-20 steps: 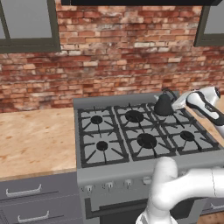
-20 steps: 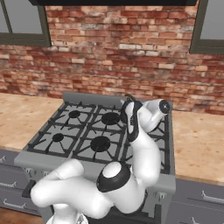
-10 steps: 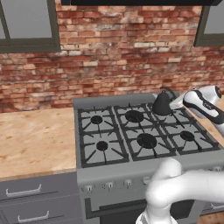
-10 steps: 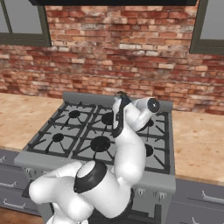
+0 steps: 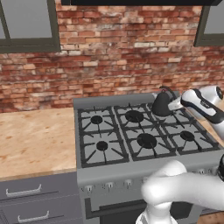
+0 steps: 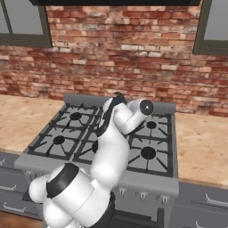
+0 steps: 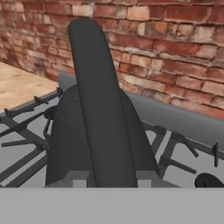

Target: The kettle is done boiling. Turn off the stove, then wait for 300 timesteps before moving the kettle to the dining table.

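Up a little and toward the middle goes the kettle (image 5: 161,104) since the picture before, with the white arm swinging along. The hand (image 7: 105,181) is nearly closed, pinching the kettle's dark handle (image 7: 97,100). The kettle hangs over the back burner at about 2 o'clock on the stove (image 5: 131,168), near the brick wall (image 5: 122,52). The wooden counter (image 5: 30,138) sits at 9 o'clock.

No text, label, brand, number or sign can be read anywhere in these pictures. The stove (image 5: 140,140) carries no legible marking on its front panel at the lower middle, and its small knobs are too blurred to read.
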### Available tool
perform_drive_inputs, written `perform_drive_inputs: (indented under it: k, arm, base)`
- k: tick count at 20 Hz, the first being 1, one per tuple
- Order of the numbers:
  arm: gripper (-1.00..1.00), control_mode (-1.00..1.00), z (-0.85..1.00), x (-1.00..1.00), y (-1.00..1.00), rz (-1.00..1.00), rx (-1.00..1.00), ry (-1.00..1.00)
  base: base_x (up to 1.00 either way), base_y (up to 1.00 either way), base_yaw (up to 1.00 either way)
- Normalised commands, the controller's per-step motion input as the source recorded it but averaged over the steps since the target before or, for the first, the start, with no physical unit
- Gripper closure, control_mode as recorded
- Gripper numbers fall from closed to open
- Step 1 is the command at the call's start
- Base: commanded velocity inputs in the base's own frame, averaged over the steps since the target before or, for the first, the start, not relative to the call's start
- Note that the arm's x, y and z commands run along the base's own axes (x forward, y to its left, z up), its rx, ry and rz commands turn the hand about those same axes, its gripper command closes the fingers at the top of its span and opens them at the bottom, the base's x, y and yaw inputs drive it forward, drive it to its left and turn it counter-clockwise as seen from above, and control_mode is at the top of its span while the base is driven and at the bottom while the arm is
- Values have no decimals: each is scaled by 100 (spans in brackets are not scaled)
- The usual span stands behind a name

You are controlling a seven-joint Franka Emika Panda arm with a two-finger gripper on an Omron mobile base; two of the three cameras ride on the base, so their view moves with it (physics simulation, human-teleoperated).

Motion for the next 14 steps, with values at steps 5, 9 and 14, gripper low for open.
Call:
perform_drive_inputs:
  k: [5,9,14]
  arm:
    - [100,-100,15,-38,12,-2,0,0]
    - [100,-100,16,-39,6,-1,0,0]
    - [100,-100,19,-37,0,0,0,0]
  base:
    - [0,0,0]
    - [0,0,0]
    - [0,0,0]
